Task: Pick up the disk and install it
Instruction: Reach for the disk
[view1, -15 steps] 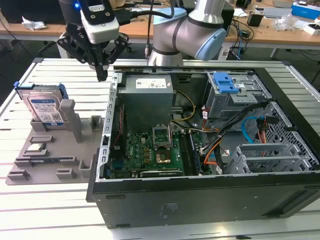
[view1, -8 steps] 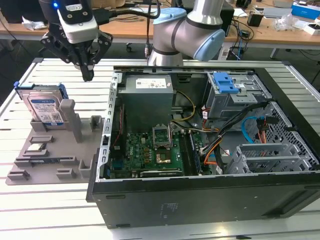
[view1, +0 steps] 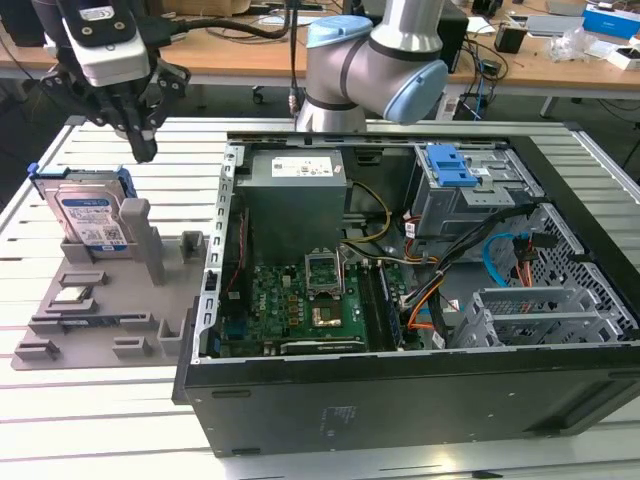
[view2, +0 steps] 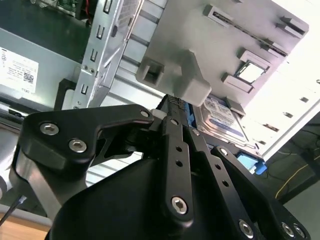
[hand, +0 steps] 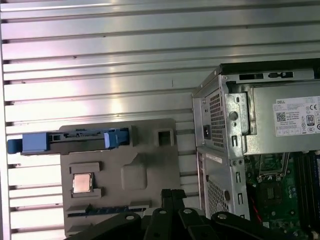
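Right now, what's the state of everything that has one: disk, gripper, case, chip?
disk: standing on edge in the grey fixture, not gripped.
gripper: above the disk, fingers shut, empty.
computer case: on its side, panel off, interior exposed.
chip: lying flat in a fixture recess.

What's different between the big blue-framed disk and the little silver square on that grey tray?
The disk stands on edge; the chip lies flat. The disk is much larger and rectangular, the chip small and square. The disk has a blue frame and label; the chip is bare silver. Both sit on the grey tray.
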